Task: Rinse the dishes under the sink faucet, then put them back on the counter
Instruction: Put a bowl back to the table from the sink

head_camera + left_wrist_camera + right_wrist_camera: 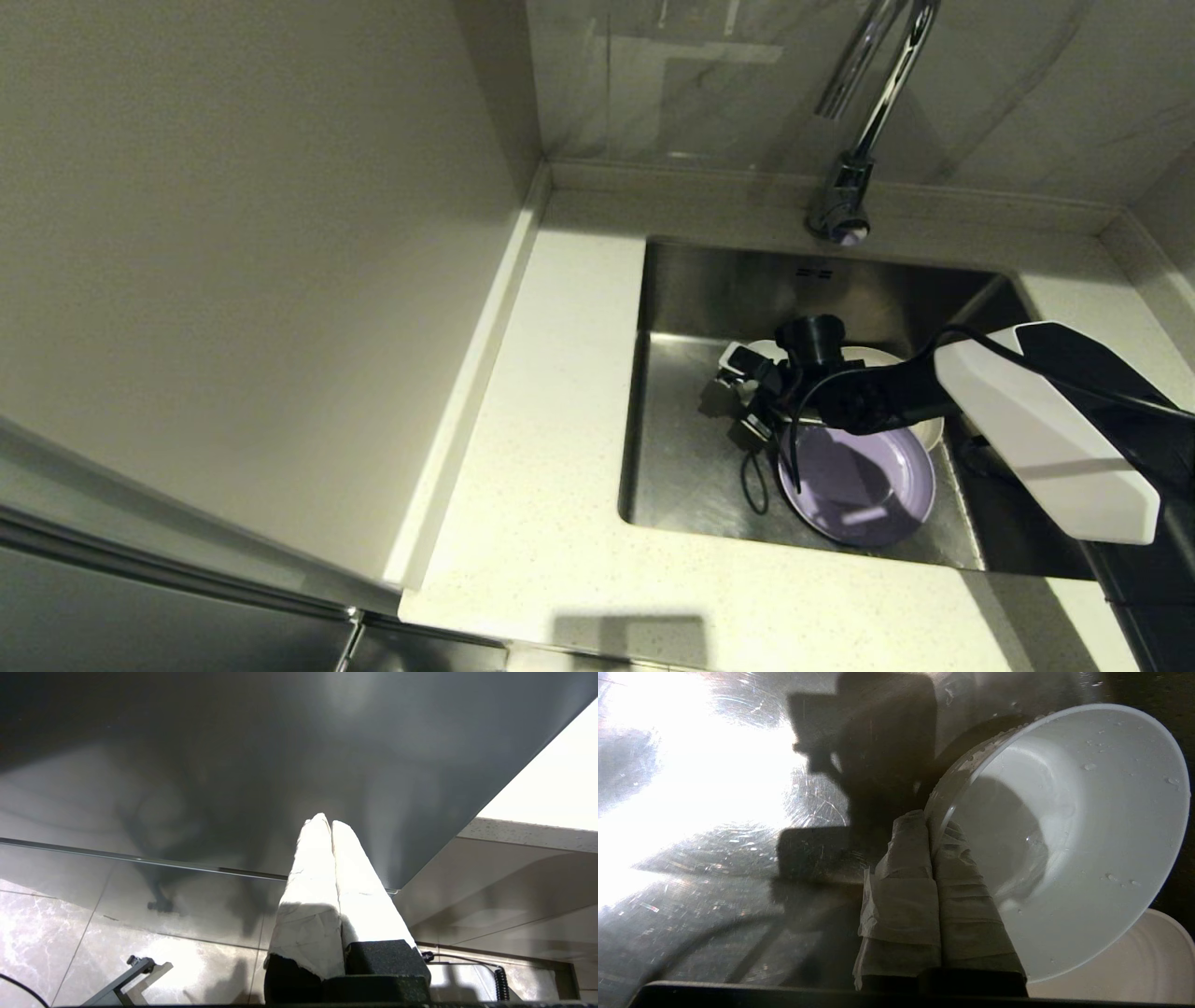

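Speckled counter around a steel sink, faucet behind it. My right gripper is down in the basin, fingers clamped on the rim of the white bowl, one inside, one outside. Lavender plate and beige plate lie beside it on the sink floor. My left gripper hangs parked near the floor tiles, fingers together, holding nothing.

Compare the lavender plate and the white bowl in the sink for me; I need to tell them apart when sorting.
The lavender plate is wide and shallow; the white bowl is deeper, with tall sloping walls. The plate lies flat on the sink floor, free of any grip; the bowl is tilted, its rim pinched by the right gripper. The bowl carries water drops; the plate's wetness is unclear. Both are round and inside the basin.
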